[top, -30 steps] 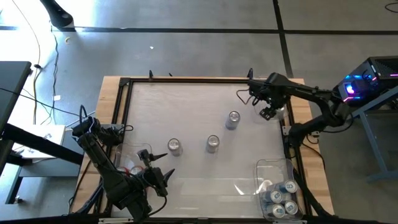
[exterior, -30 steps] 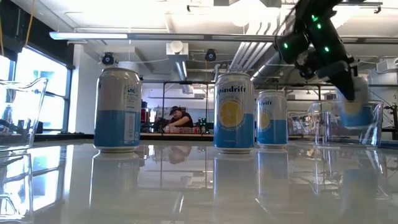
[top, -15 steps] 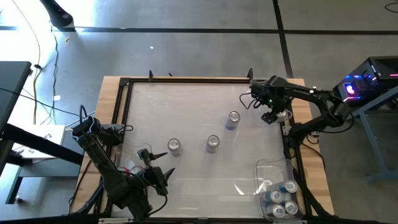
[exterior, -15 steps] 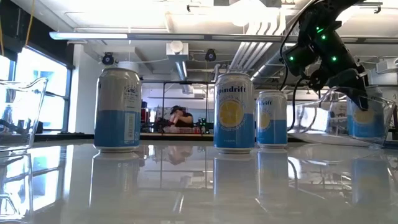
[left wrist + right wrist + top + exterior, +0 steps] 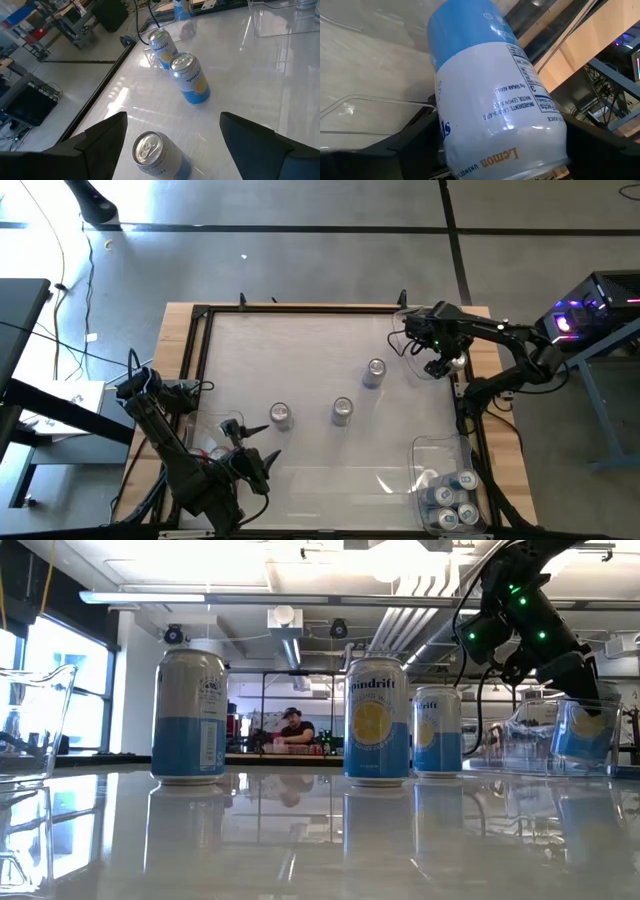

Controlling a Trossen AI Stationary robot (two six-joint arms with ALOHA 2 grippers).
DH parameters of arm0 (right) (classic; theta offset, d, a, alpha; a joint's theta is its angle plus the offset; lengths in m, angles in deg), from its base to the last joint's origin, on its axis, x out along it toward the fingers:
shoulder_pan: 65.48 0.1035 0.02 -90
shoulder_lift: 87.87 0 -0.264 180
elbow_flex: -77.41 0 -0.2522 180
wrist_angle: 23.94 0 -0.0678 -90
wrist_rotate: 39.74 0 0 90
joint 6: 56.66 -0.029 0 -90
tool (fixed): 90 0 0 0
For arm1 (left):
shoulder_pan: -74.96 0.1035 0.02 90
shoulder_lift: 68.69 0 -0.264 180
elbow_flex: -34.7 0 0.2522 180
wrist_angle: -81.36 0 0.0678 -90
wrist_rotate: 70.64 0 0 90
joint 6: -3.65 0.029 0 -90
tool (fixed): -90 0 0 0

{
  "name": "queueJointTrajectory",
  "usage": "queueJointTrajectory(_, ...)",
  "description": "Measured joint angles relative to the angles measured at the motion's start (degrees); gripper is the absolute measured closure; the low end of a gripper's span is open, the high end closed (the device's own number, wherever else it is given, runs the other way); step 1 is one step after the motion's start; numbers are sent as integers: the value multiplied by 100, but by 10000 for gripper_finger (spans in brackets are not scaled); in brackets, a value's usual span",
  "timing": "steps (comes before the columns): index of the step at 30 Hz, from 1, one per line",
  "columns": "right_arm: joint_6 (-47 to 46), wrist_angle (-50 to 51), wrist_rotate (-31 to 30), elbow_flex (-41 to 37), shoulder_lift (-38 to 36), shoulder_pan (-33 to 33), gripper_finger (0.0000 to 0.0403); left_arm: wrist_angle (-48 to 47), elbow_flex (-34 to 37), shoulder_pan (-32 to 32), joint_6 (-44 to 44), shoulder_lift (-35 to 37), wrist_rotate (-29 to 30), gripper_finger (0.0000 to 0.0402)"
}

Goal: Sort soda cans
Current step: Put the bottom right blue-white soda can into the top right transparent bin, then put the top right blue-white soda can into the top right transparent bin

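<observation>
R pincer [image 5: 447,363] at worktop's [image 5: 300,350] far right edge, opening to release a white-blue lemon can [image 5: 495,100], long axis tilted off upright. Three cans stand upright mid-worktop: [image 5: 375,372], [image 5: 342,411], [image 5: 280,416]. Clear bin [image 5: 430,455] w/ more cans near right corner. L pincer [image 5: 262,465] spread wide, holding nothing, near left.

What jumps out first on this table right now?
The right tool at the table's far right edge is opening to release a white-and-blue can. Three more cans stand in a loose row mid-table, and a clear bin at the near right corner already holds several.
</observation>
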Motion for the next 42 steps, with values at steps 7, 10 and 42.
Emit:
queueJointTrajectory(7, -44, -11, 50, 0, 0, 6, 53, -2, 0, 2, 2, 0, 0, 87)
queueJointTrajectory(10, 64, -120, 227, 0, 0, 6, 53, -3, 0, 3, 2, 0, 0, 87)
queueJointTrajectory(42, -280, 94, 356, 760, -793, 12, 53, -19, 0, -56, -84, 2, -57, 87)
